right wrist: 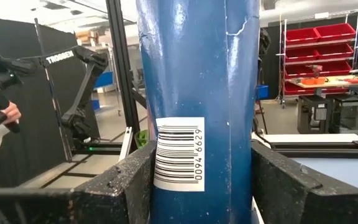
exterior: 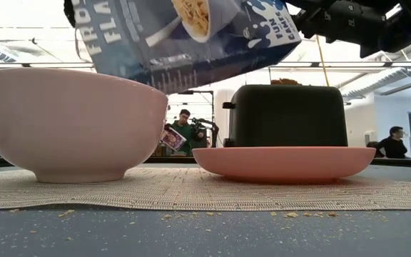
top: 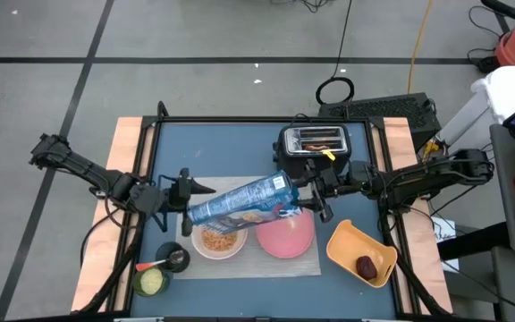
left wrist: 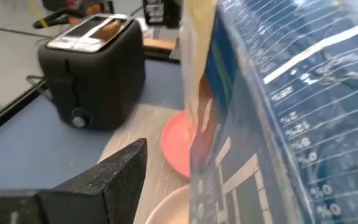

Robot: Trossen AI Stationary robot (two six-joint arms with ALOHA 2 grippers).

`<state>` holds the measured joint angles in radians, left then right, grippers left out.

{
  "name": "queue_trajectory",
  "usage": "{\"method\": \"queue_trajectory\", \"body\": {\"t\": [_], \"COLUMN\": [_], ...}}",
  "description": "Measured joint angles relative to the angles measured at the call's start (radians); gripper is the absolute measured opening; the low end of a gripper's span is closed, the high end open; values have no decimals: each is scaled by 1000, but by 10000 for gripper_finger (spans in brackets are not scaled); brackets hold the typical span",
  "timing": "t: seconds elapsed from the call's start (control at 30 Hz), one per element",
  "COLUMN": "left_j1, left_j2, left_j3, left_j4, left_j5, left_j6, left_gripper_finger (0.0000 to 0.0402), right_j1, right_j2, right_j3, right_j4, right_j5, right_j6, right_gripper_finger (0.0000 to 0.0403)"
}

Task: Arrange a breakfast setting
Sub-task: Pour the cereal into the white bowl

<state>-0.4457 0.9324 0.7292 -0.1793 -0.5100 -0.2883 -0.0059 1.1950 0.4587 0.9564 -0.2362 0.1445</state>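
Note:
A blue cereal bag [top: 240, 201] hangs tilted over the white bowl [top: 219, 241], which holds cereal and stands on the grey mat [top: 266, 266] next to the pink plate [top: 289, 237]. My right gripper [top: 307, 192] is shut on the bag's raised end. My left gripper [top: 202, 190] is open beside the bag's lower end. Toast [top: 316, 146] sticks up out of the toaster's slots. A dark red fruit [top: 366, 266] lies in the yellow dish [top: 347, 246]. A spoon [top: 155, 264] lies at a small dark cup. My right gripper pinches the bag's barcode end [right wrist: 179, 155] between its two fingers [right wrist: 129, 177], coming level from the table's right side. The bag is lifted clear and slants down toward the bowl. My left gripper: one finger [left wrist: 110, 177] stands apart from the bag [left wrist: 278, 112]; the bag hides the other, so touch cannot be told.
The black toaster [top: 313, 143] stands at the far side behind the plate. A small bowl of something green [top: 152, 282] sits at the near left. Crumbs lie on the table before the mat [exterior: 191, 189]. People show in the room beyond the table.

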Motion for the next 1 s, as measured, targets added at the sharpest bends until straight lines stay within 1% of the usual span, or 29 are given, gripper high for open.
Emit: {"method": "queue_trajectory", "body": {"t": [0.03, 0.1, 0.13, 0.2, 0.23, 0.3, 0.37, 0.43, 0.5, 0.57, 0.63, 0.67, 0.73, 0.8, 0.83, 0.9, 1.0], "left_j1": [-1, -5, -5, -4, -4, -10, -15, -13, -13, -15, -16, -14, -13, -16, -18, -17, -11], "left_j2": [2, 0, -5, -6, -1, 4, -1, -5, -1, 3, -2, -4, 2, 10, 9, 3, 3], "left_j3": [0, 0, -1, -1, 0, 0, 0, 0, 0, 0, -1, -1, 0, 1, -1, -2, -1], "left_j4": [-5, -40, -46, -9, 10, -9, -55, -48, -19, -53, -88, -73, -19, -43, -76, -86, -66], "left_j5": [12, -2, -17, -24, -10, 22, -13, -52, -34, -21, -61, -68, -35, -6, -18, -57, -42], "left_j6": [28, 52, 37, -5, -5, 36, 35, -21, -24, 18, -16, -51, -49, 17, 20, -27, -41], "left_gripper_finger": [271, 271, 271, 271, 271, 271, 271, 271, 271, 271, 271, 271, 271, 271, 271, 271, 271], "right_j1": [0, 0, 0, 0, 0, 0, 0, 0, 0, 0, 0, 0, 0, 0, 0, 0, 0], "right_j2": [0, 0, 0, 0, 0, 0, 0, 0, 0, 0, 0, 0, 0, 0, 0, 0, 0], "right_j3": [0, 0, 0, 0, 0, 0, 0, 0, 0, 0, 0, 0, 0, 0, 0, 0, 0], "right_j4": [-1, -10, -11, -3, 0, -3, -12, -7, -2, -5, -12, -10, 0, -2, -7, -3, 53], "right_j5": [0, -2, -1, 3, 1, -2, -2, 4, 3, 0, 2, 3, 4, 0, 0, 3, 5], "right_j6": [-1, 0, -1, 0, 0, -2, 0, 0, 0, -2, 0, 0, 0, -1, 0, 0, 0], "right_gripper_finger": [217, 217, 217, 217, 217, 217, 217, 217, 217, 217, 217, 217, 217, 217, 217, 217, 217]}}
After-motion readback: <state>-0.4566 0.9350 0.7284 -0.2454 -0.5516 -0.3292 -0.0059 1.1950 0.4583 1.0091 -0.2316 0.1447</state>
